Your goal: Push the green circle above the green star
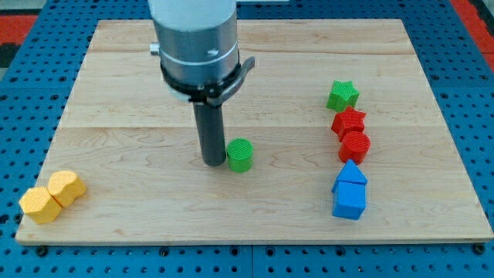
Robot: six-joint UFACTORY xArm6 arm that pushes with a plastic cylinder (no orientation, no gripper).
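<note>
While my tip rests on the wooden board a little to the view's left of centre, the green circle sits just beside it at its 3 o'clock, so close that I cannot tell whether the two touch. I carry no fingers at all: the arm ends in a straight dark rod hanging upright from a grey cylindrical housing at the view's top, so nothing is clasped or held.

From the green circle, the green star lies well apart at about 2 o'clock, near the board's right side and higher in the view. It heads a short column of blocks. Just below it at 6 o'clock is a red star, touching or nearly touching it, and below that a red circle, pressed against the red star. Further down at 6 o'clock come two blue blocks: a blue one with a peaked top, and a blue cube touching it from beneath.

Far off at the green circle's 8 o'clock, near the board's lower left corner, a yellow hexagonal block and a yellow heart-shaped block sit side by side and touching, the heart up and to the right of the hexagon.

The board lies on a blue perforated surface.
</note>
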